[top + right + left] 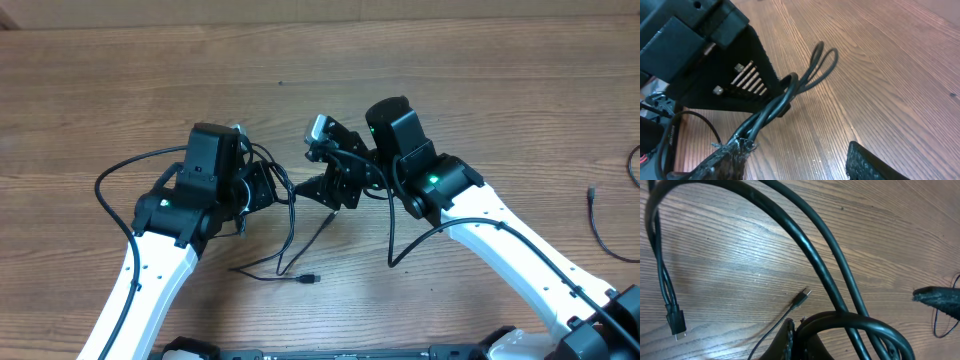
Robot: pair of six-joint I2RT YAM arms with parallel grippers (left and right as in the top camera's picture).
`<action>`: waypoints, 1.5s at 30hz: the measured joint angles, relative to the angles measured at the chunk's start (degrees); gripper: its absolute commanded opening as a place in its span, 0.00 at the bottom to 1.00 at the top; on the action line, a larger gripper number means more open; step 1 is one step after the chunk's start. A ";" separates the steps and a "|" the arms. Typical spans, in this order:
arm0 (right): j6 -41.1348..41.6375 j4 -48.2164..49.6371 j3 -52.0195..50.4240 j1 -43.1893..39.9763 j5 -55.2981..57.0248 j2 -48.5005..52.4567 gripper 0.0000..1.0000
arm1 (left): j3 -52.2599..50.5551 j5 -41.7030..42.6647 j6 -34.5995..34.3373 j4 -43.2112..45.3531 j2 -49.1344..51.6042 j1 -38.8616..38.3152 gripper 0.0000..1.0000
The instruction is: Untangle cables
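The cables [291, 232] are thin black cords that run from between my two grippers down to the table, and one ends in a small plug [312, 279]. My left gripper [797, 325] is shut on a looped bundle of the cables [840, 285]. Two plugs [802, 297] [676, 323] lie on the wood below it. My right gripper [797, 150] stands open just right of the left one. A doubled cable loop [817, 67] runs along its left finger [725, 160]. Its right finger [875, 165] is bare. In the overhead view the left gripper [270, 190] and right gripper [325, 188] almost touch.
Another thin black cord [603, 228] lies at the table's far right edge. Thicker arm cables arc out on the left [120, 170] and beside the right arm [400, 240]. The left gripper's body [695, 45] fills the upper left of the right wrist view.
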 measured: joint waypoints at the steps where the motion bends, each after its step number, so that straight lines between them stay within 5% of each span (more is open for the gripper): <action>1: 0.00 0.02 0.00 0.02 0.22 0.00 0.67 | 0.00 -0.07 0.00 -0.20 0.00 0.00 0.04; 15: -0.24 3.23 0.00 0.39 1.73 0.00 0.80 | 0.02 -0.87 -0.17 -2.21 0.00 0.00 0.04; 37: -0.63 -0.31 0.00 1.05 -1.97 0.00 0.82 | 0.00 -0.76 -5.55 -1.92 0.00 0.00 0.04; 39: -1.46 -0.26 0.00 1.66 -1.95 0.00 0.79 | 0.02 -0.59 -5.86 -1.55 0.00 -0.15 0.04; 45: -2.71 -0.39 0.00 2.56 -1.90 0.00 0.31 | 0.02 0.04 -5.97 -0.37 0.00 -2.10 0.04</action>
